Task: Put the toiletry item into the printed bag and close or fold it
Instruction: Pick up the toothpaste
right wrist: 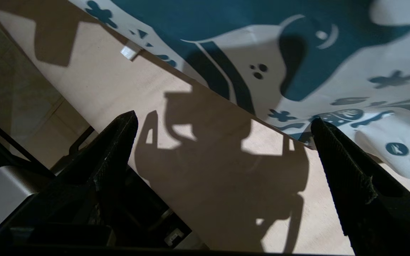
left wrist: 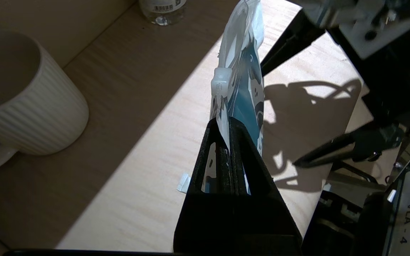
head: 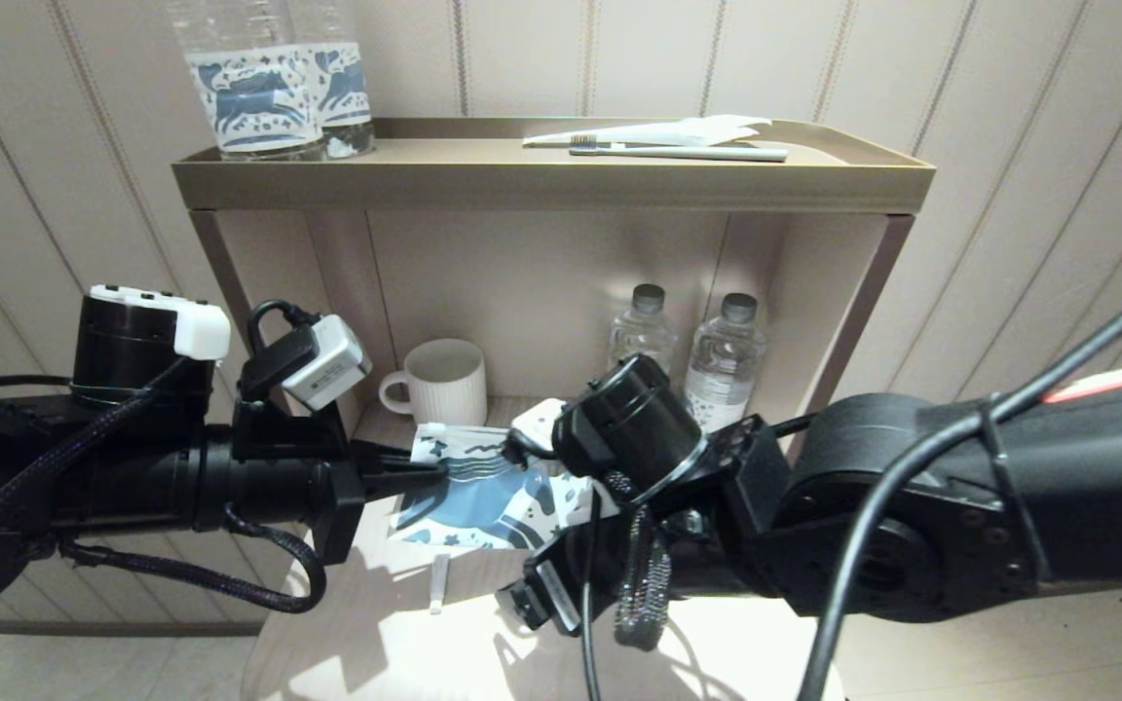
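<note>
The printed bag [head: 483, 492] hangs tilted just above the wooden surface, blue horse facing me. My left gripper [head: 430, 467] is shut on its upper left corner; in the left wrist view the bag's edge [left wrist: 247, 60] runs out of the shut gripper [left wrist: 228, 122], with the white slider [left wrist: 222, 83] just past the fingertips. My right gripper [right wrist: 222, 121] is open and holds nothing, low by the bag's lower right edge [right wrist: 297, 53]. A short slim white end [head: 438, 584] lies on the wood below the bag; I cannot tell whether it is the white toothbrush.
A ribbed white mug [head: 444, 382] and two small water bottles [head: 722, 360] stand in the shelf recess behind the bag. On the shelf top lie a grey-green toothbrush with a white wrapper [head: 678, 151] and two horse-label bottles [head: 269, 88].
</note>
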Tool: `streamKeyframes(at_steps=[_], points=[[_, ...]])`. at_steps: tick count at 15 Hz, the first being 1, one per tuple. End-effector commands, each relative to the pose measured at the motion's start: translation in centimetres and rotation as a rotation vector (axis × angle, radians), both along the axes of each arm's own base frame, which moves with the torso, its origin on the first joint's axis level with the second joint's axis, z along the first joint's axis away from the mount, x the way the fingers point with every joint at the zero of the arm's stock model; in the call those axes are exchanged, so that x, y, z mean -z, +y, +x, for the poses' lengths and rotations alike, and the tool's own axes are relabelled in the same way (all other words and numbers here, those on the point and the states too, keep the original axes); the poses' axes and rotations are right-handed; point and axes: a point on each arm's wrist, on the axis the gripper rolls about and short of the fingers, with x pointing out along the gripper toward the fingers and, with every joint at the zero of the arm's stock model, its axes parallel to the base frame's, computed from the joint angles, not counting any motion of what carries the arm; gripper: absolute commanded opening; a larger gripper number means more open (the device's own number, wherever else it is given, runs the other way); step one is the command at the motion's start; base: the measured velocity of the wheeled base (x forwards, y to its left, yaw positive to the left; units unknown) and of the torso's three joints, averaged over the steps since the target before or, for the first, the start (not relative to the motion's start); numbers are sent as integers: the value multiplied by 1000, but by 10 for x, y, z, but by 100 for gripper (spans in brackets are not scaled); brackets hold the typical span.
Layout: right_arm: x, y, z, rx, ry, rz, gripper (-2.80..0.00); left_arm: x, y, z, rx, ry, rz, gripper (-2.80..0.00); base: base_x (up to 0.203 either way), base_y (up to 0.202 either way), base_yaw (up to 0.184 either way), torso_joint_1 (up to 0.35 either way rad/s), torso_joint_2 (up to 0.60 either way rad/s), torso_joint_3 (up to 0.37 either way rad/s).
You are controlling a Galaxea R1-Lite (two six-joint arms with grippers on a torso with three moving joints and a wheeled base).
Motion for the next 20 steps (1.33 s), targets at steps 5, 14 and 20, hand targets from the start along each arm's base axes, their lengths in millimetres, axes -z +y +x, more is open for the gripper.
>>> streamKeyframes(at_steps=[5,14,20], points=[[35,43,7,-38,31,-48,0,3,4,5,-19,8,3,-280,0,0,0,0,0,0],[33,67,9,-43,-13,-28,0,5,4,7,-19,15,6,-280,0,0,0,0,0,0],[39,85,17,-17,-22,-2,0,6,4,7,-19,18,7,-280,0,0,0,0,0,0]])
